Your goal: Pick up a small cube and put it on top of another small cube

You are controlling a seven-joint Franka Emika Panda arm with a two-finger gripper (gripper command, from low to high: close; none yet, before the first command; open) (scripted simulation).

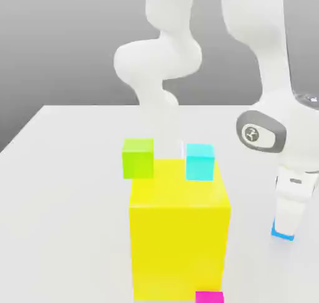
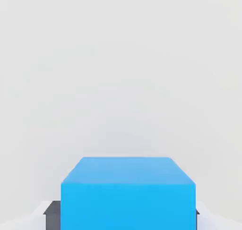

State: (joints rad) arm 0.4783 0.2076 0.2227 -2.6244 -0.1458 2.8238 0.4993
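Blue cube sits between the gripper's fingers in the hand view; dark finger pads show at both of its sides, pressed against it, so the claw is clamped on the cube. In the exterior view the blue cube shows as a small sliver under the gripper tip, at or just above the table, near the exterior view's right edge; contact w/ the table cannot be told.

Other items, exterior view:
- Yellow block: large, centre of table.
- Green cube: small, on the yellow block's top, at its far corner on the exterior view's left.
- Cyan cube: small, on the block's top, at its far edge, toward the exterior view's right.
- Magenta cube: small, at the block's lower corner, cut by the frame edge.

Markings: round grey cap on the arm's wrist joint carries a small white logo, approx. circular; not legible. No other writing.

Arm is white and descends to the table on the exterior view's right, well apart from the green and cyan cubes.
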